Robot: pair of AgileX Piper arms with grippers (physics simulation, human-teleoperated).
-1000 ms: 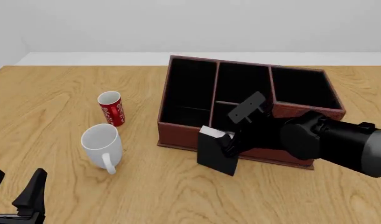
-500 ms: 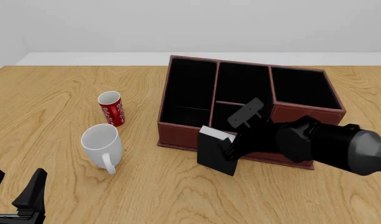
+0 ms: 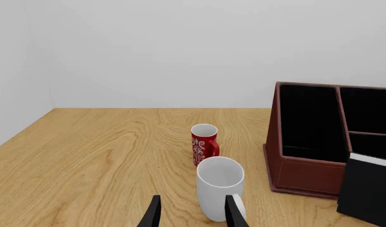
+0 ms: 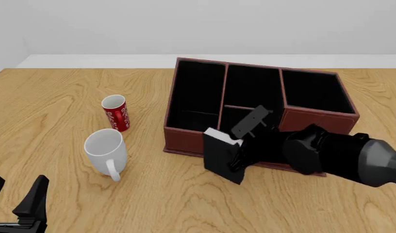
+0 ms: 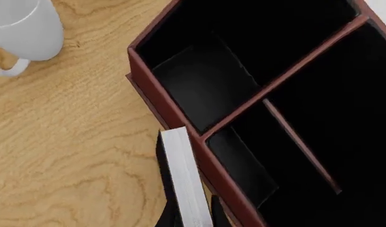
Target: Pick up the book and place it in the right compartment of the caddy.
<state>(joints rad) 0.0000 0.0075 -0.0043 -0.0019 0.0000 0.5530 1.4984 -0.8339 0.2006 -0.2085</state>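
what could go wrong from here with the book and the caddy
1. The book stands on edge right against the caddy front wall, with the right gripper around its top; lifting too low could catch it on the wall.
2. The right compartment lies far across from the book, past the dividers, so the book may clip them.
3. The grip covers only the book's top edge, so it may swing or slip.
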